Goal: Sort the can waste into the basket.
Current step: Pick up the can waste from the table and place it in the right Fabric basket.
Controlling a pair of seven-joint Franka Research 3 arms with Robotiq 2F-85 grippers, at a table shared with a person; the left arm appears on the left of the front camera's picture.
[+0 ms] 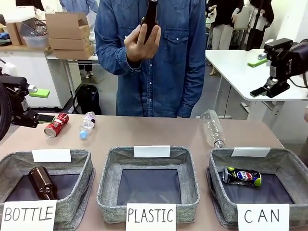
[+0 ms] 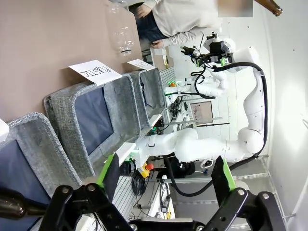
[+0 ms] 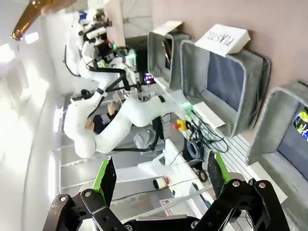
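while the dark blue can [image 1: 242, 176] already lies on its side on the dark floor of the can basket [image 1: 215, 166], at the robot's right end of the row, the red can [image 1: 57, 124] is still out on the brown tabletop [image 1: 154, 130] at the far left. it lies on its side just beside the left gripper [image 1: 42, 104], on the side toward the table's middle. whether the lower finger touches it cannot be told. its long axis runs on a diagonal, with the round end turned toward the near left. the left arm is much the nearer. the right gripper [image 1: 259, 77] hangs high over the far right, well apart from both cans.

both pincers stand spread with nothing between the green pads, as the left wrist view [image 2: 166, 175] and the right wrist view [image 3: 161, 178] show.

the red can is thin glossy metal with white lettering, a cylinder dented in at its middle that might still roll if nudged across its axis, so closing on its curved sides looks the safer grasp. a clear plastic bottle [image 1: 87, 125] lies close on its other side and leaves little room there. the basket is soft grey woven fabric with slumping walls, and it lies right across the row from this can
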